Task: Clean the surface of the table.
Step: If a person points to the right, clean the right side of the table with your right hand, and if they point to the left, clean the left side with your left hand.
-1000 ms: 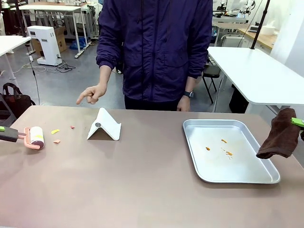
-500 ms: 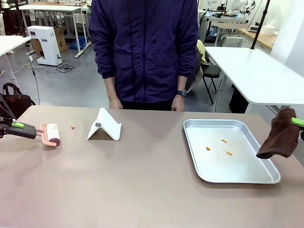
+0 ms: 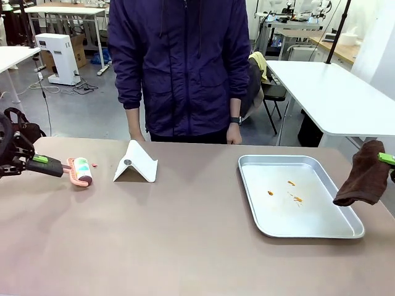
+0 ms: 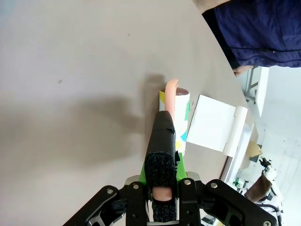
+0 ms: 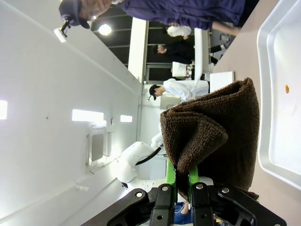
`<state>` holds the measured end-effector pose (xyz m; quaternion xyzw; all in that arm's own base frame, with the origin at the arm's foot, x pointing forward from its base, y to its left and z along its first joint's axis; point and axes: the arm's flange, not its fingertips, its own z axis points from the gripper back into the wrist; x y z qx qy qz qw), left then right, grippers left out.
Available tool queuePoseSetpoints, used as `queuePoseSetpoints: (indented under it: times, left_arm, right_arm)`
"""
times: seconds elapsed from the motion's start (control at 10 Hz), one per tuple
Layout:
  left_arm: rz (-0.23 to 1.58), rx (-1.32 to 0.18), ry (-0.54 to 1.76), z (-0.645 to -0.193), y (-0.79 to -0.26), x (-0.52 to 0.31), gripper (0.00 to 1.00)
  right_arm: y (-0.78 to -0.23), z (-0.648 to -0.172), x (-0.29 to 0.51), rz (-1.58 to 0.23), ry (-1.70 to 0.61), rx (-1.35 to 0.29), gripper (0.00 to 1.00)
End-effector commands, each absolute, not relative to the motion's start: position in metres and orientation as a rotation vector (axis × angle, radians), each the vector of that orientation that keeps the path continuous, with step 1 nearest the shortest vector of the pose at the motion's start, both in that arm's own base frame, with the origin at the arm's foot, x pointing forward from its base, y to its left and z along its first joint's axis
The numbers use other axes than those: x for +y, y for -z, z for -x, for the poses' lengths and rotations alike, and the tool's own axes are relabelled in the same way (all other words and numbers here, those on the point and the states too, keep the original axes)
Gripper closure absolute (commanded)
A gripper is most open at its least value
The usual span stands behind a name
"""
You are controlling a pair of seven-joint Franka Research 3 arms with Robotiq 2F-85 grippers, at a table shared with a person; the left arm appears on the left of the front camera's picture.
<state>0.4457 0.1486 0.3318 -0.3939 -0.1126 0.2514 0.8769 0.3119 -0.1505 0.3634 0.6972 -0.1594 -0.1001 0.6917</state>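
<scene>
Both clamped: left tool (image 3: 42,161) grips lint roller (image 3: 82,171) on table (image 3: 185,234), right tool (image 3: 386,158) brown cloth (image 3: 363,176)

Count: 1 pink lint roller (image 3: 81,171); 1 white folded stand (image 3: 136,162); 1 silver metal tray (image 3: 321,216); 1 brown towel cloth (image 3: 364,176); at least 3 orange scraps (image 3: 291,182).

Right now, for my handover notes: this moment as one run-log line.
left gripper: shut on lint roller, on table by white stand | right gripper: shut on brown cloth, right of tray | orange scraps: in tray

Bright, even overhead lighting casts soft shadows on the table (image 3: 185,246); frames sharp, wrist views bowed at edges.
</scene>
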Motion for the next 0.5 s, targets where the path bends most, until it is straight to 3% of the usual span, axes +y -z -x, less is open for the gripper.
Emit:
queuePoseSetpoints:
  times: [0.0, 0.4]
  left_arm:
    - [0.739, -0.134, -0.509, -0.450, -0.296, 0.125, 0.78]
    - [0.746, -0.105, -0.486, -0.472, -0.294, 0.106, 0.78]
  right_arm:
    - [-0.371, -0.313, -0.150, -1.565, 0.247, -0.351, 1.00]
    - [-0.371, -0.313, -0.150, -1.565, 0.247, -0.351, 1.00]
